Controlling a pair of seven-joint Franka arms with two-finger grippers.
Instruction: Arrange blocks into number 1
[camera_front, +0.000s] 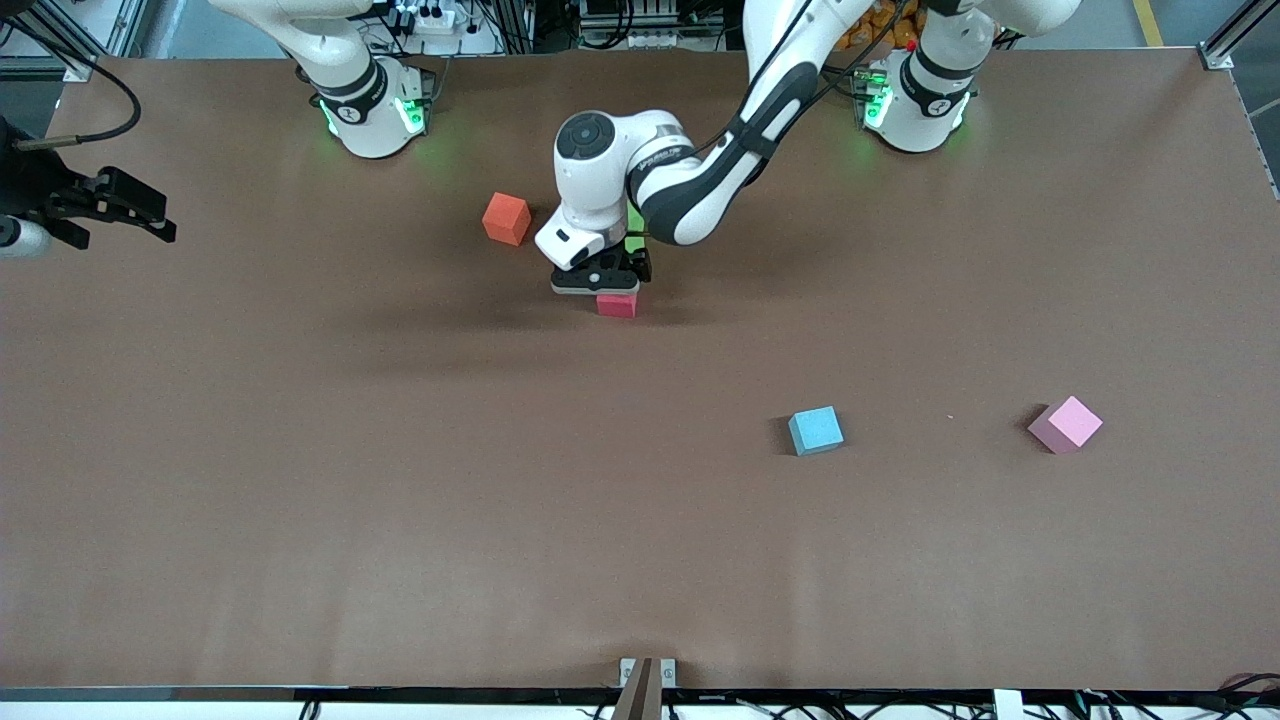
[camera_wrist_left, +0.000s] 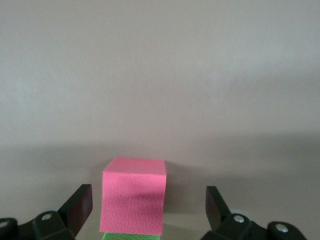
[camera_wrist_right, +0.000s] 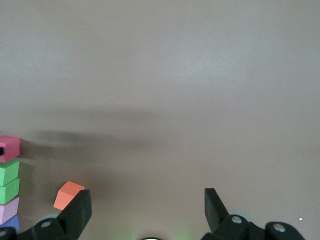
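Pink block (camera_wrist_left: 133, 194): we see it on the table between the left gripper's spread fingers, not touching either; it ends a row of blocks.
Row: in the right wrist view we count pink (camera_wrist_right: 10, 148), two green (camera_wrist_right: 9, 181), a pale purple one (camera_wrist_right: 9, 210) and a dark blue edge, touching in one straight line. In the front view most of it is hidden under the left arm.
Key relation: the row's long axis runs from the pink block away from the front camera, toward the bases. The green block (camera_wrist_left: 131, 235) touches the pink one on the wrist side.
Left gripper (camera_front: 598, 285): low over the pink block, fingers apart, holding nothing.
Loose blocks: orange (camera_front: 506, 218) near the row, toward the right arm's end; light blue (camera_front: 815, 430) and a paler pink block (camera_front: 1065, 424) nearer the front camera, toward the left arm's end, well apart.
Nearer arm: we judge the left arm nearer to the last two.
Right gripper (camera_front: 120, 205): waits over the table's right-arm end, fingers spread, empty.
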